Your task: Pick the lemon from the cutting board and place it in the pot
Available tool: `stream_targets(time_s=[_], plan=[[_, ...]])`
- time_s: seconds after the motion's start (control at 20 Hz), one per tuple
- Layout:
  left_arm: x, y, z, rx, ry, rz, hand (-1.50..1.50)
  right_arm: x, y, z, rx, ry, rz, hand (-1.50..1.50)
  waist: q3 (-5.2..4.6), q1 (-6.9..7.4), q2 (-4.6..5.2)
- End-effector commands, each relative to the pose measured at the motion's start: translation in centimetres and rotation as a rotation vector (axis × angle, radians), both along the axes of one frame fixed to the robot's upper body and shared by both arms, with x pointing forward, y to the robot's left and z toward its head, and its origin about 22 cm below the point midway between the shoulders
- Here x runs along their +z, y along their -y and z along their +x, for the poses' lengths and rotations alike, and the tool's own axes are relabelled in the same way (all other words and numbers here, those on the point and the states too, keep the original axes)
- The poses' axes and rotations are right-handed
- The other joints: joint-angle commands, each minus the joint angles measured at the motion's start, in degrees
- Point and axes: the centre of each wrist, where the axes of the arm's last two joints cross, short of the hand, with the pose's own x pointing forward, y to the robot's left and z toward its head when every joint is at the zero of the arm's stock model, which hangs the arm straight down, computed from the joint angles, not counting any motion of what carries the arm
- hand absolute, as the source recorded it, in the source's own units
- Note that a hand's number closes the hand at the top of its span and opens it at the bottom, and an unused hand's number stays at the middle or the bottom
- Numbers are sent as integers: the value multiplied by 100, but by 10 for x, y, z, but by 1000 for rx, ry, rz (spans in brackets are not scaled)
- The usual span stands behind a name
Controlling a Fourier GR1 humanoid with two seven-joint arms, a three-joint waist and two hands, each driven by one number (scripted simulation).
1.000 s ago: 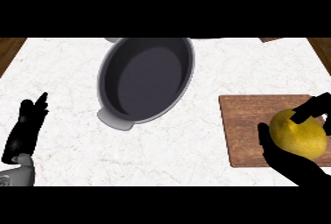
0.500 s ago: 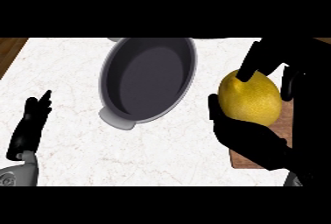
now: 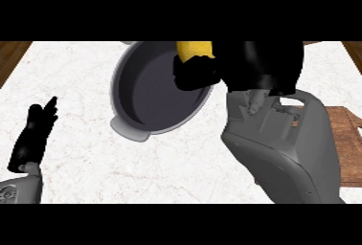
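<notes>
lemon (image 3: 194, 50) in right hand (image 3: 244, 67) above pot (image 3: 152, 91) far rim

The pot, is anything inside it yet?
The pot shows only its dark bare bottom. The right hand holds the lemon over the far rim, and it covers that part of the pot.

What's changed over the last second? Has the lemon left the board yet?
Yes. The right robot hand lifted the lemon off the cutting board and carried it left, over the pot's right rim, still holding it. The pot and the left robot hand, resting open at the left edge, stayed put.
</notes>
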Motion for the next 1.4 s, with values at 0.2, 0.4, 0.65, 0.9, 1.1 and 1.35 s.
stream_targets(time_s=[0.2, 0.4, 0.65, 0.9, 1.1, 1.35], plan=[[12, -13, 8, 7, -9, 5, 0, -43, -38, 51, 29, -194, -18, 150, 3, 24, 13], [1, -10, -5, -22, -6, -12, 0, -58, -33, 67, 15, -317, 159, -150, 3, 96, 12], [15, 11, 4, -9, 10, 9, 0, -100, -34, 92, 65, -281, 244, -150, 8, 105, 31], [-6, 5, 9, -5, -4, -3, 0, -83, -35, 89, 89, -129, 517, -150, 3, 87, 58], [9, 1, 6, 13, -10, -5, 0, -75, -10, 100, 24, 22, 689, -150, 11, -16, 20], [13, -9, 0, 21, -23, -1, 0, -94, 20, 81, -2, 110, 763, -150, 13, -182, -42]])
